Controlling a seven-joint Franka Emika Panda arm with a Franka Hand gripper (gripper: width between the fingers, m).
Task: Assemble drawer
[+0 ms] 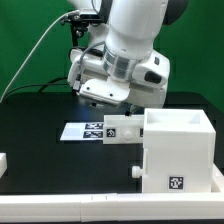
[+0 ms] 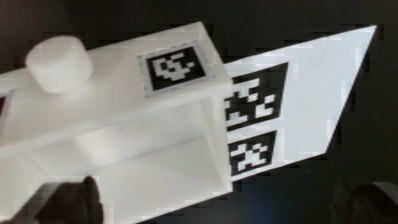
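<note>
Green backdrop (image 1: 30,40) fills everything I get behind the bench, plain and flat, 1 colour. The table (image 1: 40,115) top is matte black. A white rail (image 1: 50,210) runs along its near edge in the exterior view. The marker board (image 1: 80,131) lies flat on the black surface near the middle, thin and white, with at least 2 black tags showing. Light is even and bright, shadows soft. In the wrist view the black surface is blurred.
</note>
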